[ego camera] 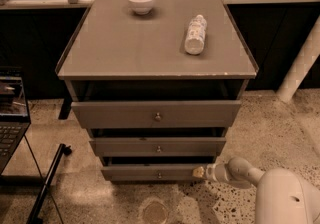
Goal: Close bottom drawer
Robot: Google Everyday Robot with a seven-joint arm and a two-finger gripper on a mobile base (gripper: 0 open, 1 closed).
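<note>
The cabinet [235,74] has three grey-brown drawers, all pulled out a little. The bottom drawer [135,173] is the slimmest, with a tiny round knob [159,175], and shows a dark gap above its front. My gripper [199,172] comes in low from the right on a white arm [240,172]. Its tip rests against the right part of the bottom drawer's front. The middle drawer [157,146] and the tall top drawer [156,114] sit above it.
A white bowl [140,1] and a lying plastic bottle [195,34] are on the cabinet top. A laptop [11,113] on a stand is at the left, with a black leg [47,183] on the speckled floor. A white post [300,63] stands at right.
</note>
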